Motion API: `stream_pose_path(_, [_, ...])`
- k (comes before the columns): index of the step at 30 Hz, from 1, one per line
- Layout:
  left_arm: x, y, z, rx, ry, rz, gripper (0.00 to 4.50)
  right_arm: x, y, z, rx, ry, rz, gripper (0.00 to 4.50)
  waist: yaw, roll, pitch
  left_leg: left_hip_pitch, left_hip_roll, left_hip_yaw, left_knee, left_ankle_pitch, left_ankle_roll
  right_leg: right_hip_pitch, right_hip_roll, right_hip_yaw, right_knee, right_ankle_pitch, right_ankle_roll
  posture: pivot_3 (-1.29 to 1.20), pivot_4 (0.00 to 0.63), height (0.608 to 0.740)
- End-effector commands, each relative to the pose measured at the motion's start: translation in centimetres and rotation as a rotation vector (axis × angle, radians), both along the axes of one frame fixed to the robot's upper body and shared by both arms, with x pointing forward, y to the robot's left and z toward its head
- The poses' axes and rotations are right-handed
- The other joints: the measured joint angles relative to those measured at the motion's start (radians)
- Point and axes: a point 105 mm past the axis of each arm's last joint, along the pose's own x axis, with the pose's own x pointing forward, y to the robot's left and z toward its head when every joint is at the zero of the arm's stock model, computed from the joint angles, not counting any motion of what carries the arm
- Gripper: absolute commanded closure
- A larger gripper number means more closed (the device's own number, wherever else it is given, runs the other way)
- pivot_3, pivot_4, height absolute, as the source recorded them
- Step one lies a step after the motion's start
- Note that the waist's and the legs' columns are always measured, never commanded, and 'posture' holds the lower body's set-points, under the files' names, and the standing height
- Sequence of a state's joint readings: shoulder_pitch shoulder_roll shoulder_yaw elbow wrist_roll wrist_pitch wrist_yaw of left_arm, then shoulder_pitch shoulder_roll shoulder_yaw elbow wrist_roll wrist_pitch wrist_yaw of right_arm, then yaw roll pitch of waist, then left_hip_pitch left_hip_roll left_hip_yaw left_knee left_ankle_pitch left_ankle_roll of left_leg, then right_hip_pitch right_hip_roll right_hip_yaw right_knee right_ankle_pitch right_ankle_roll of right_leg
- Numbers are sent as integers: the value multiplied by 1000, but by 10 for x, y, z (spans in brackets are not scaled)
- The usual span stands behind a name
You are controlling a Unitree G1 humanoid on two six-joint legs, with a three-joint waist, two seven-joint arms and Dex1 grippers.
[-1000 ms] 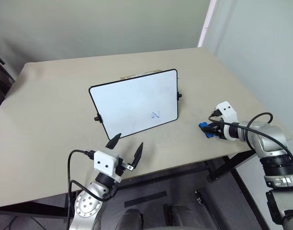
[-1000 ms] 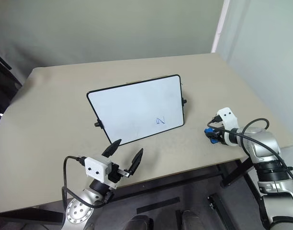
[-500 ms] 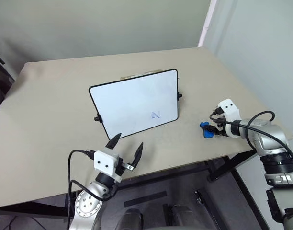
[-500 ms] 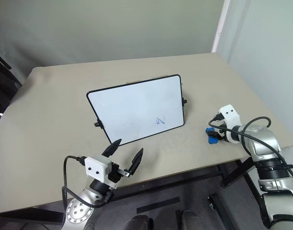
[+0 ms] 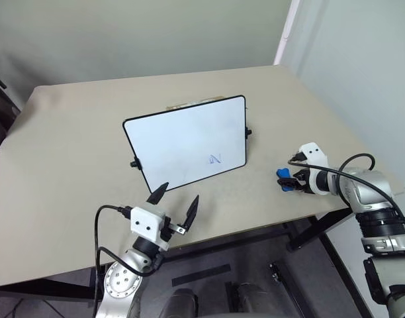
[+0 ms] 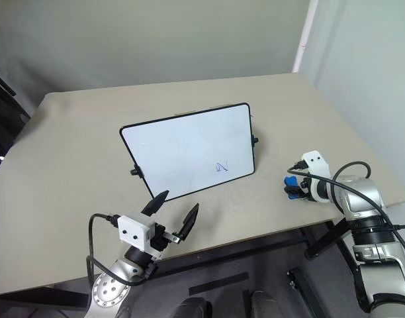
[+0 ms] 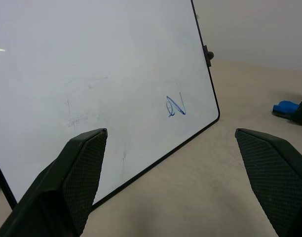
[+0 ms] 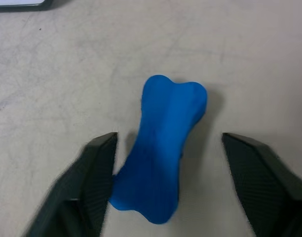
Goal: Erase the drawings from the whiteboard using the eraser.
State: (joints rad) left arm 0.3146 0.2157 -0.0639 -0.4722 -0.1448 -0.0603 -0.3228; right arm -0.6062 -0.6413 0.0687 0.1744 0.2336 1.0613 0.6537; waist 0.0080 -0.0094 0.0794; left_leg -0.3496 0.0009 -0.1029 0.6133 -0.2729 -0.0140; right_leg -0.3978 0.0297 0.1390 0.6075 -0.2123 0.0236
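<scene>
2 tools were in play, and the step in hand looked like the pick-up of the eraser [image 8: 161, 153], with no wiping begun. The eraser, a small blue bone-shaped block, lay flat on the bench [image 5: 70, 146] at about 3 o'clock from the whiteboard [image 5: 186, 142], well apart from it. The right tool [image 5: 290, 180] was lowered over it, its 2 black fingers [image 8: 87, 182] spread apart with the eraser between them; 1 finger seemed to touch or nearly touch the block's side, the other stood off, so nothing was clamped.

The whiteboard stood propped and tilted near the bench's middle, and the drawings [image 5: 216, 159], 1 small blue scribble, sat untouched near its lower right corner, at roughly 5 o'clock on the white face.

The left tool [image 5: 174, 202] hovered at 6 o'clock from the board, its fingers wide apart and holding nothing.

The next move probably called for centring the right tool on the eraser, which lay a little askew between the fingers, then closing firmly across its narrow waist before lifting and carrying it toward 9 o'clock to the scribble.
</scene>
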Motion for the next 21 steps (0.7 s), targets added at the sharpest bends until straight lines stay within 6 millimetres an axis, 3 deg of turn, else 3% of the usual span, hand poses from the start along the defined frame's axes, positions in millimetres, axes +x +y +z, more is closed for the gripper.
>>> stream_pose_path(1, [-1,-4,6,-8,-28,-14,0,4,-3,11,-21,-30,-4,2267,0,0,0,0,0,0,0,0,0,0,0,0,0,0,0,0,150,730])
stream_pose_path(4, [-1,-4,6,-9,-27,-14,0,4,-5,14,-18,-36,-13,3254,1,0,0,0,0,0,0,0,0,0,0,0,0,0,1,0,150,730])
stream_pose_path(14, [0,-5,4,-14,-23,-17,0,-3,0,36,-40,-109,60,3254,1,0,1,-1,0,0,0,0,0,0,0,0,0,-5,7,0,150,730])
stream_pose_path(21, [-1,-4,5,-12,-24,-14,0,-12,59,72,36,-320,301,3254,-3,0,1,-1,0,1,0,0,-1,1,0,0,0,-5,7,0,150,730])
